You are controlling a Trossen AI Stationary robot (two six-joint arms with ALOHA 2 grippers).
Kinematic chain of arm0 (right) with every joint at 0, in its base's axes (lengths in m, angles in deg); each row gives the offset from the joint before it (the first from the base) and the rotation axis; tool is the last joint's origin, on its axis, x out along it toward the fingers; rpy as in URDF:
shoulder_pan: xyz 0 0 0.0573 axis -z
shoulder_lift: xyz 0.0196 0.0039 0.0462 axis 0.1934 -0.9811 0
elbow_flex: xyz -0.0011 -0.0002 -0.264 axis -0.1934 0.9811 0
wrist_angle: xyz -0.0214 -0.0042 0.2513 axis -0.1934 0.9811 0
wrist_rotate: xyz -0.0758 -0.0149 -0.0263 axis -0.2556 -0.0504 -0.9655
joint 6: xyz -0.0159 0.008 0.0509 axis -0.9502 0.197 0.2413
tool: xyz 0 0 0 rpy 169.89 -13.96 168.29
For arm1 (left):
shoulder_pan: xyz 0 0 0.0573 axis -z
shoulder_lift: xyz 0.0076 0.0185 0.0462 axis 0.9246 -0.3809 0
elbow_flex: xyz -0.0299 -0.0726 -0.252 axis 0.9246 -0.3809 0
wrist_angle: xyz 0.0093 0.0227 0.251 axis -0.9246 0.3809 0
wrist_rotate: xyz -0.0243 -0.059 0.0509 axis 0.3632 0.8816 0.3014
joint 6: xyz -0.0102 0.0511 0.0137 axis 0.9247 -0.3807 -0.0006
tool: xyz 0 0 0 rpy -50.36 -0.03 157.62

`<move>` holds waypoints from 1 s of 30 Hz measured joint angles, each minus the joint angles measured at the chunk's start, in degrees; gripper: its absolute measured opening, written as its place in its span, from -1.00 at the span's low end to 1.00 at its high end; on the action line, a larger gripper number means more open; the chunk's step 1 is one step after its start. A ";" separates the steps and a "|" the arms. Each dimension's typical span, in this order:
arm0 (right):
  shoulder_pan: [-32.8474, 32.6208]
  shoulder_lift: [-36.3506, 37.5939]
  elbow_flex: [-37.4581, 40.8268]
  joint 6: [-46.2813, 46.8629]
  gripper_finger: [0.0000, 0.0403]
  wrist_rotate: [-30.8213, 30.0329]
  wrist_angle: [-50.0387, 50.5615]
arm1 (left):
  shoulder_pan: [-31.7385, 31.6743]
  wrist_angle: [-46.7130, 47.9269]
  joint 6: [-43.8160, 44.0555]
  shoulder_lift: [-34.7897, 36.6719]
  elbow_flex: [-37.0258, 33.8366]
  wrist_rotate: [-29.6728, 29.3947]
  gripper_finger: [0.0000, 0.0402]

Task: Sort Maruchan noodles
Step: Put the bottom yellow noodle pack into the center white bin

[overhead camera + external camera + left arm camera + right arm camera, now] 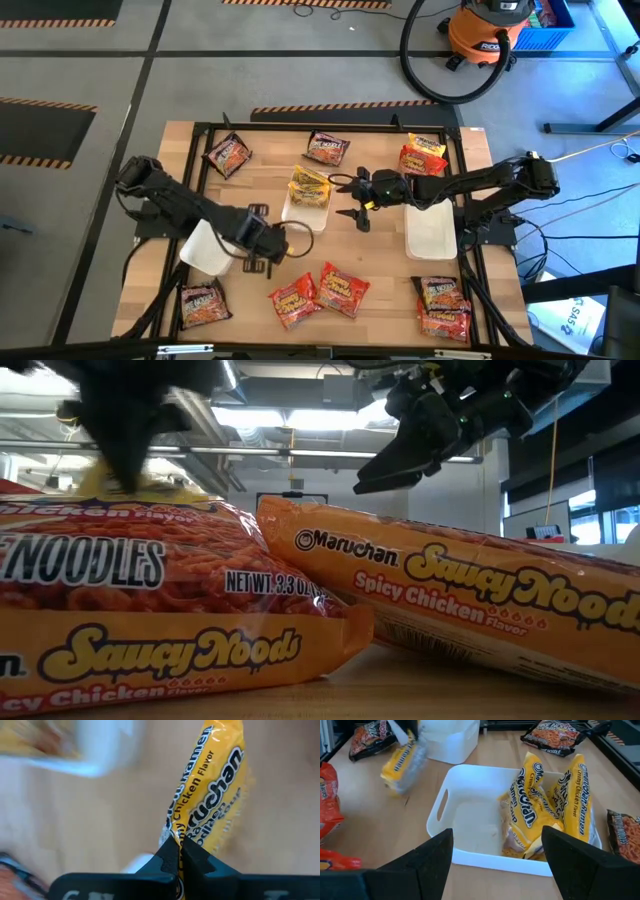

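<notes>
Left fingers (176, 854) are pinching shut on the end of a yellow packet (212, 785) (chicken flavor print readable in the left wrist view), and the packet is hanging clear of the tabletop (380, 255). From overhead, the left gripper (268, 243) is sitting over the tabletop's middle-left, just below the center tray (293, 211); the right wrist view is catching that same yellow packet (404, 762) dangling, blurred.

Right fingers (437, 855) are standing wide apart, gripping nothing, hovering at the right rim of the center tray (470, 855). The right gripper (350, 198) is reaching in from the right side, just beside that tray. Inside the tray, yellow ramen packets (545, 805) are leaning upright against one side, the other half showing bare floor.

A second white tray (432, 232) is lying under the right arm, and a third tray (207, 252) is sitting partly under the left arm.

Loose packets are lying around the tabletop: dark ones (228, 154) along the far edge and one at the near left (202, 303), red-orange ones (322, 292) near the front middle, a red and yellow pile (421, 155) at the far right, more stacked at the near right (442, 305). In the low view two orange Spicy Chicken packets (450, 595) are filling the foreground (touching, one overlapping the other).
</notes>
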 joint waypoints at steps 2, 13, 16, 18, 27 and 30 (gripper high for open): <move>0.00 0.00 0.00 1.22 0.39 0.08 -0.44 | -1.28 -1.01 -2.82 0.00 1.17 -2.08 -1.00; -2.08 -2.27 0.04 6.75 0.39 -0.04 -3.58 | -6.15 -9.90 -8.72 0.00 2.97 -5.51 -1.00; -4.59 -4.58 0.07 6.89 0.39 -1.35 -4.57 | -7.60 -12.42 -8.75 0.00 2.98 -4.80 -1.00; -6.43 -5.86 0.11 6.90 0.39 -2.95 -5.65 | -8.26 -13.85 -8.72 -0.02 2.97 -4.78 -1.00; -10.60 -6.45 0.11 9.26 0.39 -4.60 -9.21 | -8.21 -18.77 -8.20 -0.04 2.97 -6.55 -1.00; -10.60 -6.89 0.11 11.60 0.39 -4.56 -8.85 | -8.15 -19.96 -8.15 -0.04 2.97 -6.93 -1.00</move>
